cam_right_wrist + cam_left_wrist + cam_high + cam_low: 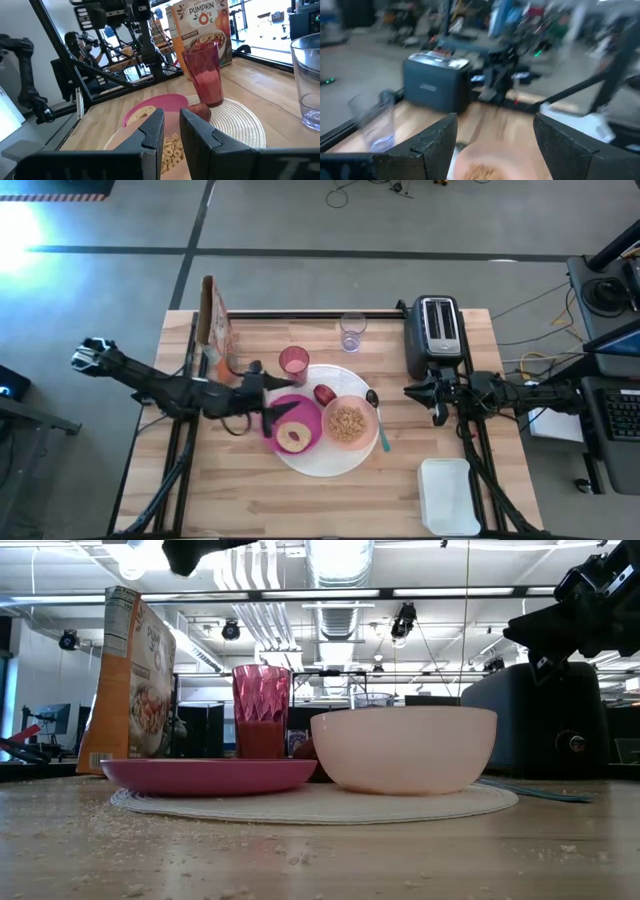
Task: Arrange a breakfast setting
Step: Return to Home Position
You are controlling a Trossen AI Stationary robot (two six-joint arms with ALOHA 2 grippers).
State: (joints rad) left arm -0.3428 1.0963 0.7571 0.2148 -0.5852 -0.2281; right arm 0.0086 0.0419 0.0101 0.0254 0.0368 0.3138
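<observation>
Two grippers: both in the air over the table (250, 500), neither touching any item.
Left gripper (272, 398): above the left edge of the plate and partly over the magenta bowl as seen from overhead. Its fingers (437, 140) are spread wide with nothing between them.
Right gripper (410, 391): at the right side of the table, in front of the toaster and just right of the spoon. Its fingers (152, 130) are drawn almost together, leaving a thin slit, and hold nothing.
Plate (330, 465): flat at the table's centre, carrying both bowls.
Magenta bowl (300, 415): shallow, on the left half of the plate.
Bread (293, 437): lying inside the magenta bowl.
Peach bowl (348, 423): on the right half of the plate, just beside the magenta bowl, with cereal rings in it.
Fruit (324, 394): on the plate behind the two bowls, near the tumbler.
Tumbler (293, 363): upright at the plate's far rim.
Cup (352, 332): upright, well behind the plate and left of the toaster.
Spoon (378, 420): lying at the plate's right edge just beside the peach bowl, teal handle toward the near side.
Toaster (437, 330): far right of the table.
Tub (447, 495): near right corner.
Box (215, 330): cereal box, upright at the far left edge.
</observation>
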